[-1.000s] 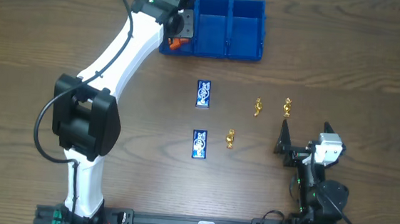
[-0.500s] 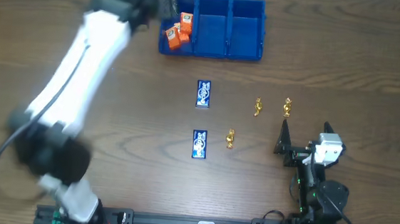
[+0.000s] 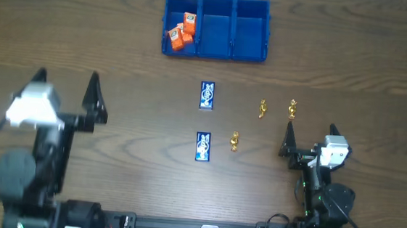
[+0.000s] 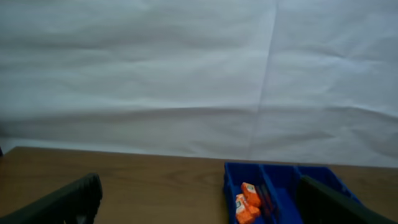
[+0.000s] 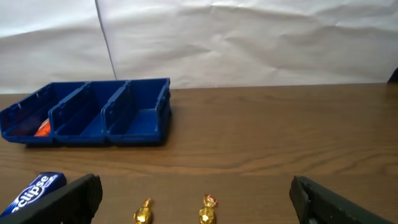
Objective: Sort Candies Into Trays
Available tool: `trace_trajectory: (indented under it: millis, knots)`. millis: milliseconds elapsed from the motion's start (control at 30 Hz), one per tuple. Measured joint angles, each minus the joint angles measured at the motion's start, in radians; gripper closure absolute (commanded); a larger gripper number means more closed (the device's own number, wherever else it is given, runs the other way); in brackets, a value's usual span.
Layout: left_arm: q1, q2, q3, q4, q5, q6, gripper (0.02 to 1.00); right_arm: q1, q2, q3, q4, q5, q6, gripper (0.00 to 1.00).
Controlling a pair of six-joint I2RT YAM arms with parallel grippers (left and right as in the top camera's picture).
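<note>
Lying in the left compartment of the blue tray [image 3: 233, 29], several orange candies [image 3: 181, 33] are seen, packed close together. The tray has three compartments side by side and is placed at the far side of the wooden table [image 3: 381, 70], about in the middle between the two arms. In the left wrist view the same orange candies are seen inside the tray, with a white backdrop [image 4: 186, 74] behind it.

On the table, between the tray and the arm bases, two blue candy bars are laid in one line: the farther blue bar [image 3: 206, 95] and the nearer blue bar [image 3: 202, 146], apart from each other. To the right of them three gold-wrapped candies are placed. Two of them, the first gold candy [image 3: 262, 108] and the second gold candy [image 3: 292, 108], are near each other, beside the farther blue bar. The third gold candy [image 3: 234, 140] is found just beside the nearer blue bar.

The left gripper [image 3: 67, 76] is held at the left side of the table, well apart from all candies; its fingers are spread wide and nothing is held between them. The right gripper [image 3: 311, 130] is held at the right side, near the second gold candy; its fingers are also spread apart and nothing is gripped.
</note>
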Motion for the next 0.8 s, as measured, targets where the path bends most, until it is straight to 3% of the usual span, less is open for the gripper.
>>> trace_trajectory:
  millis: [167,400,800]
  knots:
    - [0.041,-0.249,-0.29,0.067,0.049,0.009,0.023,0.0,0.0,0.0,-0.001,0.0,0.0,0.003]
    - [0.042,-0.356,-0.552,0.105,0.075,0.009,0.02,0.0,0.0,0.0,0.0,0.0,0.0,0.003]
    - [0.042,-0.37,-0.559,0.013,0.073,0.009,0.02,0.0,0.0,0.0,-0.001,0.0,0.0,0.003]
